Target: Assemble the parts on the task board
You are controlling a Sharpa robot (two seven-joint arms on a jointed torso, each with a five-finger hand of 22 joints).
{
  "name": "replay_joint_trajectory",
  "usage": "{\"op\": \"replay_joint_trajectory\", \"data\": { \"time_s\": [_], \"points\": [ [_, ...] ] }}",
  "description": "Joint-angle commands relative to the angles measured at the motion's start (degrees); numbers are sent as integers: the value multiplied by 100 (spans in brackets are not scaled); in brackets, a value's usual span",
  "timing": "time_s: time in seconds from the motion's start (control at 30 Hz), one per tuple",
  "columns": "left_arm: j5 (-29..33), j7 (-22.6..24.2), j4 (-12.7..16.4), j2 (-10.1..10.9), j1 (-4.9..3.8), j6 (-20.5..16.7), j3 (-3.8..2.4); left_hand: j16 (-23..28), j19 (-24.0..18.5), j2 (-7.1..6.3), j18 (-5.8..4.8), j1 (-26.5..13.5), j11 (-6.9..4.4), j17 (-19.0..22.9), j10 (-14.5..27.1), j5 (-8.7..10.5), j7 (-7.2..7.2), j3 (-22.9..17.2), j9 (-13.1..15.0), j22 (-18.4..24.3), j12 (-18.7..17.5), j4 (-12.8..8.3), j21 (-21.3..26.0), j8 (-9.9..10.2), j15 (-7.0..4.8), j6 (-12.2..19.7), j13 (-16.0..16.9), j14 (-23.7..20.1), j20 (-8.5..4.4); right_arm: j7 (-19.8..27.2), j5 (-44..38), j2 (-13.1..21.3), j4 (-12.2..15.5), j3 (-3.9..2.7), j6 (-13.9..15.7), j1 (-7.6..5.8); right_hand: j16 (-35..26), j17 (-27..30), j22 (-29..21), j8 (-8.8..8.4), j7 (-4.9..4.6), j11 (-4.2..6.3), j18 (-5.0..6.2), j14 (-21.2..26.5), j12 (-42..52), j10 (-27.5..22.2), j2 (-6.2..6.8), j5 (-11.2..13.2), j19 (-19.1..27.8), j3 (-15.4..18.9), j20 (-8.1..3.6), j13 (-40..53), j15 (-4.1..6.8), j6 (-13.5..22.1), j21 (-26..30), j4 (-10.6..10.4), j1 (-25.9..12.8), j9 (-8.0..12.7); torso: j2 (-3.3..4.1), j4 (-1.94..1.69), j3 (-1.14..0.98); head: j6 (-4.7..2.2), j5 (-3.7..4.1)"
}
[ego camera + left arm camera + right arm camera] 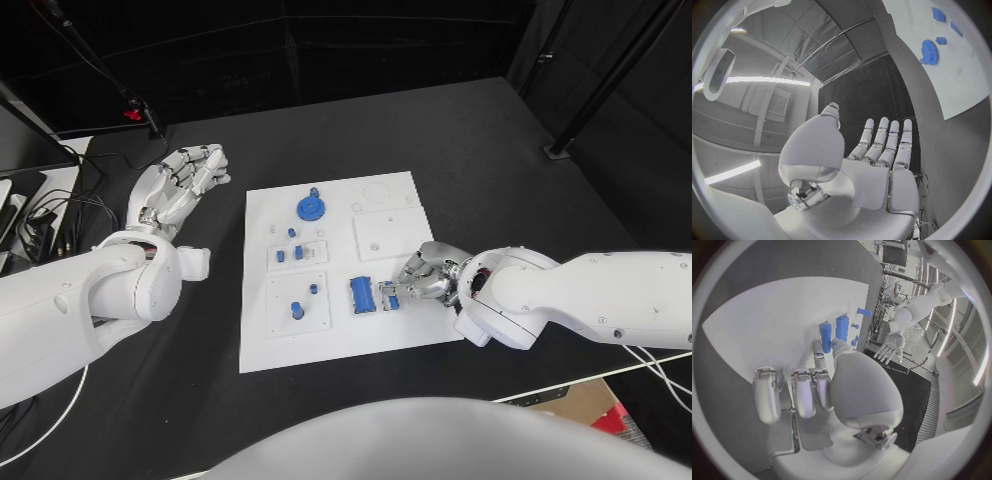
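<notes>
The white task board lies in the middle of the black table. On it are a blue gear, some small blue pegs and a blue cylinder lying near the front. My right hand rests on the board's front right part with its fingers curled in. Its thumb tip reaches a shorter blue piece beside the cylinder and holds it against the index finger. My left hand lies off the board to the left, fingers stretched out and empty. The gear and board also show in the left wrist view.
A black stand with a red clamp is at the back left, and cables trail along the table's left side. A tripod leg stands at the back right. Bare table lies behind the board.
</notes>
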State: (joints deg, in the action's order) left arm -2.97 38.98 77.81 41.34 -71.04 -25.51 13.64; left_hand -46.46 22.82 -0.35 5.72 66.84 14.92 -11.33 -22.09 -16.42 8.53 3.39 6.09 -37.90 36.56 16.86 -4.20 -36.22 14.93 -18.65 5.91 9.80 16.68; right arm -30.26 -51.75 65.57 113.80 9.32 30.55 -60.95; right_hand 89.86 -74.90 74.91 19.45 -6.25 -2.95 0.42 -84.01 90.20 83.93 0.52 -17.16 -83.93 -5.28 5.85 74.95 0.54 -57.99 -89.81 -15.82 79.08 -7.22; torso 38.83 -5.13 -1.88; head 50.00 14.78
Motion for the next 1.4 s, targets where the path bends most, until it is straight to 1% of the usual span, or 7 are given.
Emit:
{"op": "replay_joint_trajectory", "data": {
  "time_s": [0.03, 0.6, 0.73, 1.23, 1.3, 1.33, 1.4],
  "points": [
    [1, 477, -1, -7, -9, 55, -5, -20, -37, 51, -88, -12, -9, 4, 23, -18, 838, 14, -8, 5, 35, -7, 25, -23, -2, 35, -8, 8, -2, -12, -199, -12, 23, -1, -30, -7, 14, -1510, 1509, -29, -7, 37, -42, -599, -20, 607, -7, 12, -607, 57, -31, 1505, 34, -48, -19, -4, -70, 8, 0, 0, -1, 0, -2],
    [1, 466, -11, -12, -8, 67, -5, -28, -39, 66, -88, -2, -9, 16, 24, -24, 838, 14, -13, 6, 44, -10, 25, -29, -3, 37, -14, 10, -2, -132, -1220, -73, 64, -1, -263, -7, 14, -1510, 1509, -134, -34, 15, -42, -599, -20, 607, 10, 156, -607, 206, -39, 1505, 39, -31, -19, -56, -95, 27, -1, -1, -1, 0, -10],
    [1, 464, -6, -10, -8, 70, -5, -33, -38, 73, -87, 5, -9, 22, 24, -28, 838, 15, -16, 4, 49, -11, 24, -33, -3, 39, -18, 10, -2, -187, -1324, -92, 63, -2, -365, -7, 14, -1510, 1509, -170, -48, 3, -42, -599, -20, 607, 7, 198, -607, 254, -37, 1505, 35, -17, -19, -66, -114, 35, -2, 1, -1, 0, -26],
    [1, 454, -1, -4, -8, 70, -5, -33, -38, 73, -87, 5, -9, 22, 24, -28, 838, 15, -16, 4, 49, -11, 24, -33, -3, 39, -18, 10, -2, -343, -1399, -172, 8, -2, -674, -7, 14, -1510, 1509, -246, -63, -12, -42, -599, -20, 607, -72, 258, -607, 454, -22, 1505, 18, -56, -19, -88, -301, 39, 2, 2, 1, 0, -27],
    [1, 452, -2, -5, -8, 71, -5, -33, -38, 73, -87, 5, -9, 22, 24, -28, 838, 15, -16, 4, 49, -11, 24, -33, -3, 39, -18, 10, -2, -349, -1401, -178, 3, -2, -693, -7, 14, -1510, 1509, -272, -72, -21, -42, -599, -20, 607, -82, 352, -607, 551, -17, 1505, 11, -61, -19, -90, -415, 41, 2, 0, 0, 0, -24],
    [1, 450, -3, -6, -8, 72, -5, -33, -38, 73, -87, 5, -9, 22, 24, -28, 838, 15, -16, 4, 49, -11, 24, -33, -3, 39, -18, 10, -2, -348, -1402, -182, 0, -2, -696, -7, 14, -1510, 1509, -284, -74, -24, -42, -599, -20, 607, -92, 499, -607, 626, -13, 1505, 7, -70, -19, -89, -521, 40, -1, 0, -1, 0, -24],
    [1, 443, -5, -8, -8, 72, -5, -33, -38, 73, -87, 5, -9, 22, 24, -28, 838, 15, -16, 4, 49, -11, 24, -33, -3, 39, -18, 10, -2, -344, -1403, -189, -7, -2, -691, -7, 14, -1510, 1509, -304, -75, -26, -42, -599, -20, 607, -113, 641, -607, 724, -9, 1505, 4, -75, -19, -91, -638, 39, -2, 0, -1, 0, -24]
  ]
}}
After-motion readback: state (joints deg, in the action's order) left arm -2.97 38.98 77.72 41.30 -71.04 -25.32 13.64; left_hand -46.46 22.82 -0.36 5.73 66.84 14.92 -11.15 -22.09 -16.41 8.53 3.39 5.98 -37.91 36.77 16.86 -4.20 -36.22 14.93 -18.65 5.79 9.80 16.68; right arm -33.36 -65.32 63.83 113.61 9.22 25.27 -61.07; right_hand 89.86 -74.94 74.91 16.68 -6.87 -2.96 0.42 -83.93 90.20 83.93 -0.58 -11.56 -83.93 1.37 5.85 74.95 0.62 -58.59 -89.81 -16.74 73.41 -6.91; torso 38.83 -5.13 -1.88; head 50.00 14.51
